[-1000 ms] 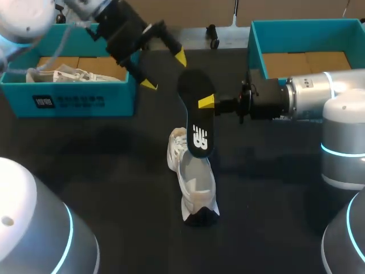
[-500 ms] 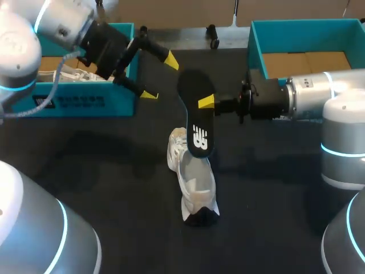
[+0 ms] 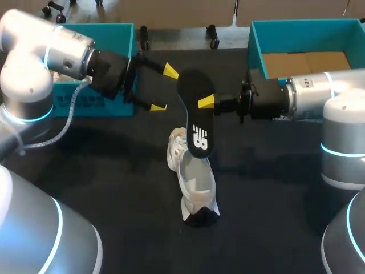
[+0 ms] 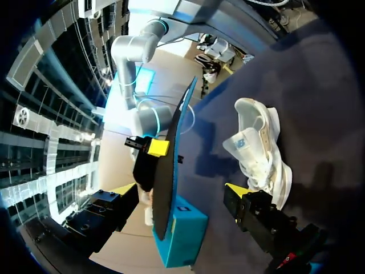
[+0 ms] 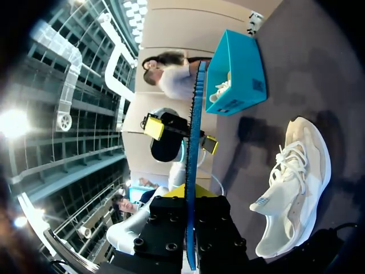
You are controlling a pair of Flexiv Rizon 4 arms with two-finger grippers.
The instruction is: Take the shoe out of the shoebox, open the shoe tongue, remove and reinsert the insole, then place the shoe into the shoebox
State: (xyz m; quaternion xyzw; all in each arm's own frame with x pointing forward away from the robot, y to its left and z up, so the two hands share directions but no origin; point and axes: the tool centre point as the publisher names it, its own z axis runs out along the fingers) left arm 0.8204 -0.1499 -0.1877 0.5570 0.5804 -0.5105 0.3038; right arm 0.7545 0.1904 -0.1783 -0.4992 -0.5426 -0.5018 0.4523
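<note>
The right gripper [image 3: 206, 103] is clamped on the black insole [image 3: 197, 117] and holds it off the table, over the middle. In the head view only one yellow fingertip [image 3: 206, 102] shows on the insole's face, since the other is hidden behind it. The right wrist view shows the insole edge-on, pinched between that gripper's two black fingers. A white logo is printed on the insole's near half. I leave it unread.

The white shoe [image 3: 193, 182] lies on the dark table [image 3: 114, 171] just near of the insole, with its opening up and a dark end pointing near. Its laced far end is partly covered by the insole's lower end, and I cannot tell whether the two touch. A small blue mark on the shoe's tongue shows in the left wrist view, too small to read.

The left gripper [image 3: 162, 89] hangs wide open just left of the insole, its tips apart and gripping nothing. Its arm hides much of the left shoebox [image 3: 117, 34] at the far left, including most of the white print on the front wall. In the right wrist view a second white shoe [image 5: 219, 91] shows inside that box. The right shoebox [image 3: 256, 40] stands at the far right, partly cut off by the right arm.
</note>
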